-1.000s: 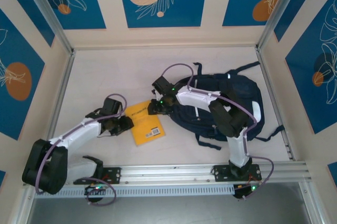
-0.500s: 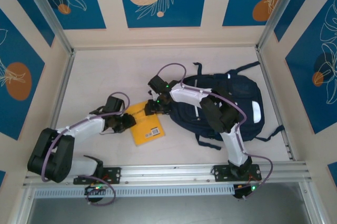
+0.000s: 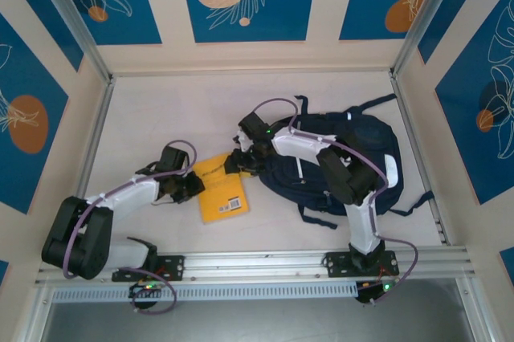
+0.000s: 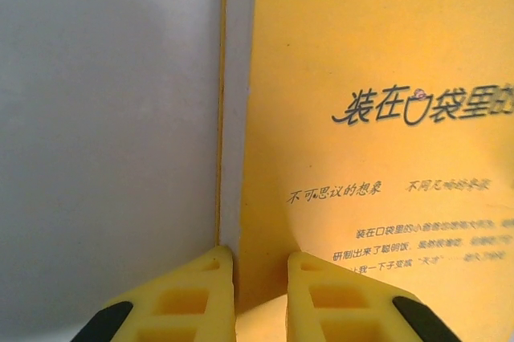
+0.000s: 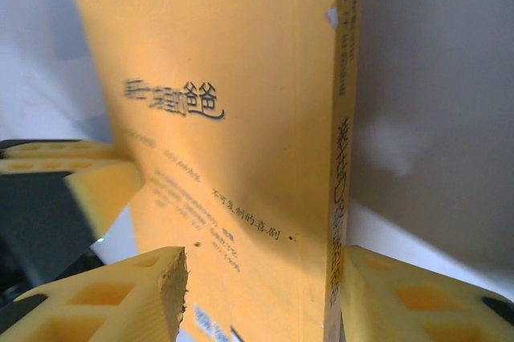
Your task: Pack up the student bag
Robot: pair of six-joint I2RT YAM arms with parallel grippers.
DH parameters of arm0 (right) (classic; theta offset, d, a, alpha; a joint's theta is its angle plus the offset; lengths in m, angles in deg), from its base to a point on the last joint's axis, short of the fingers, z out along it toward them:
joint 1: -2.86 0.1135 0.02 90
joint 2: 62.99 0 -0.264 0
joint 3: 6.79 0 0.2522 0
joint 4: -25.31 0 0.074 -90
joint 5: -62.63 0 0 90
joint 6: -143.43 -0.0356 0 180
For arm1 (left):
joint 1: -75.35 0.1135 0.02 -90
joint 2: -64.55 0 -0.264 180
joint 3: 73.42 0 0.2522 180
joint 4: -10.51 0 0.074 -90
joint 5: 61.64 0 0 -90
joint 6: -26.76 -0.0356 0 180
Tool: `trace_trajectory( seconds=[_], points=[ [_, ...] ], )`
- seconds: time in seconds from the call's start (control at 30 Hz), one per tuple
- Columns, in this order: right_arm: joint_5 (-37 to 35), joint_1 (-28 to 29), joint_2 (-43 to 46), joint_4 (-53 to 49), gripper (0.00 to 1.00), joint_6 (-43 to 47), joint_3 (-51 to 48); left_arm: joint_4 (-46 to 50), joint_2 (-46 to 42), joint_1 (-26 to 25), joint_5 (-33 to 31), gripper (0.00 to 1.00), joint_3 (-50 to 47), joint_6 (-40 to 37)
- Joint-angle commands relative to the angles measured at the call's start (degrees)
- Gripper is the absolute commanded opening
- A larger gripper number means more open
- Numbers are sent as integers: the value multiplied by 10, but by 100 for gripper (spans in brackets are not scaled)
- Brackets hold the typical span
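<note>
- Thin yellow paperback book (image 3: 221, 188) lies left of large dark navy fabric backpack (image 3: 353, 157), long axis running near-to-far.
- Left gripper (image 4: 261, 290) and right gripper (image 5: 257, 294) each straddle an opposite book edge; the right one is nearer the bag.

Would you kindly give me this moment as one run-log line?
left gripper: astride yellow book's page edge | right gripper: astride book spine | student bag: flat, right of book | book not packed
</note>
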Motion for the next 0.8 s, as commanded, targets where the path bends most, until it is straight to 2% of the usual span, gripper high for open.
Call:
trace_trajectory(
  seconds=[0.0, 0.3, 0.47, 0.53, 0.67, 0.77],
  points=[
    [177, 39, 47, 72, 51, -24, -11, -33, 20, -8, 12, 17, -18, -3],
    [210, 41, 54, 163, 51, -75, -66, -26, 13, -7, 7, 17, -22, -8],
    [206, 50, 33, 164, 51, -70, -65, -28, 13, -8, 7, 17, -27, -6],
    [179, 50, 27, 135, 50, -54, -56, -27, 12, -8, 7, 17, -26, -5],
    [118, 48, 15, 87, 45, -38, -45, -20, -1, -8, 9, 18, -26, -3],
    [97, 41, 6, 85, 31, -56, -49, -8, -22, -8, 18, 28, -24, 6]
  ],
)
